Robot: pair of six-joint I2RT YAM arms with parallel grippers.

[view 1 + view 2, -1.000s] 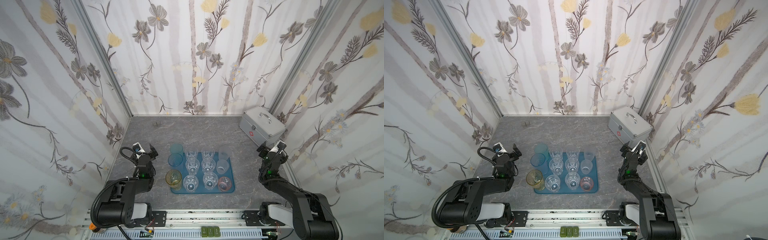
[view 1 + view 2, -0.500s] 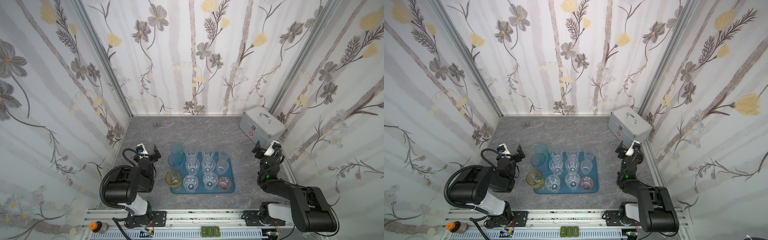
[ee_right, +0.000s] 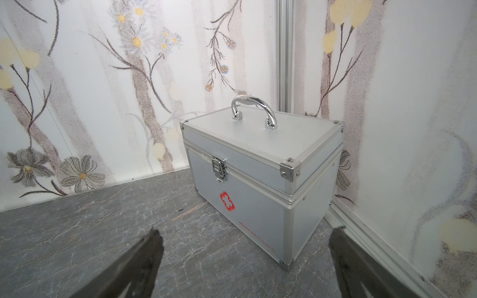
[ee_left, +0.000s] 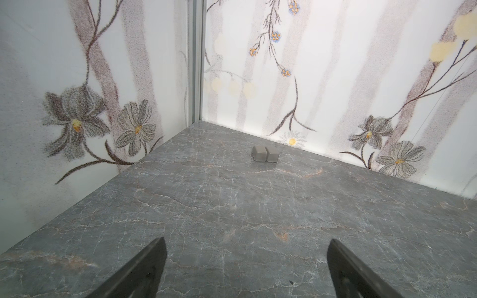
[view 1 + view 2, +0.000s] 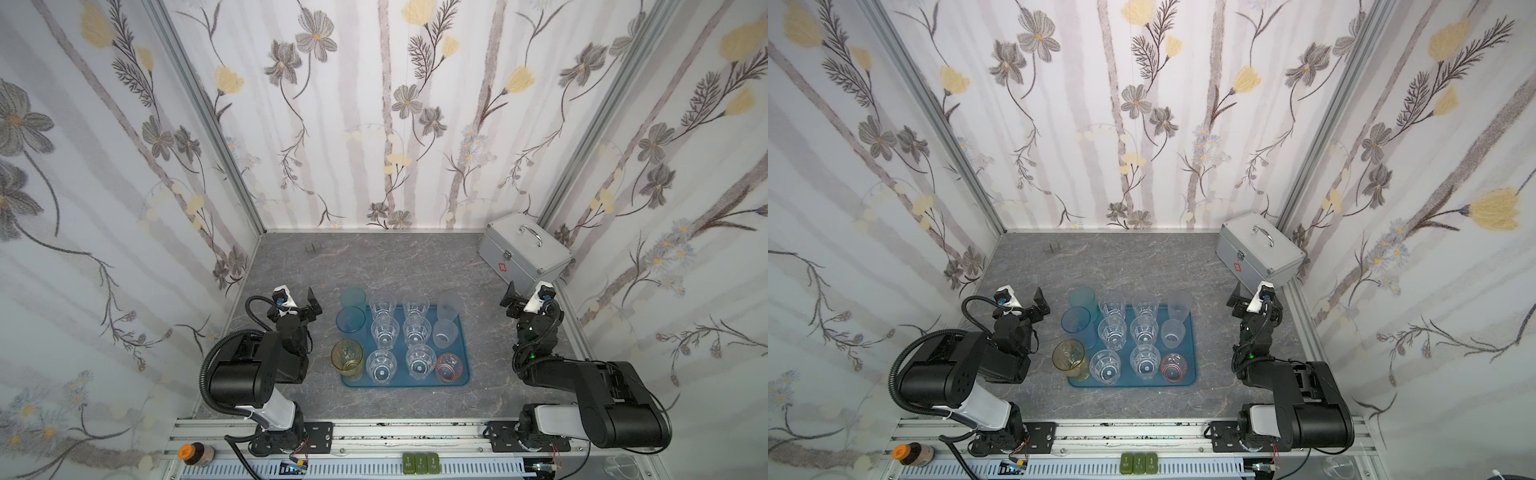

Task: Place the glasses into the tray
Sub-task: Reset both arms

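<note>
While both arms idle beside the load, left claw [image 4: 247,240] and right claw [image 3: 246,229] gape empty | glasses [image 5: 384,332] upright in rows on tray [image 5: 403,383], mid-desk [image 5: 395,266] | placing looks nearly finished | next: check whether amber tumbler [image 5: 347,358], at the rim nearest left claw, needs nudging inboard.

The left gripper [image 4: 245,245] is shown in its wrist view only as two dark, blurred fingers [image 4: 144,271] cut off by the frame edge — likewise the right gripper [image 3: 245,236]. The red lettering [image 3: 258,237] on the silver case [image 3: 260,144] ahead of the right gripper is too small to be read. In both top views the tray [image 5: 405,383] rim nearest the left gripper is covered by the amber glass [image 5: 347,358] and two blue glasses [image 5: 351,322] — whether these stand inside it cannot be told.
</note>
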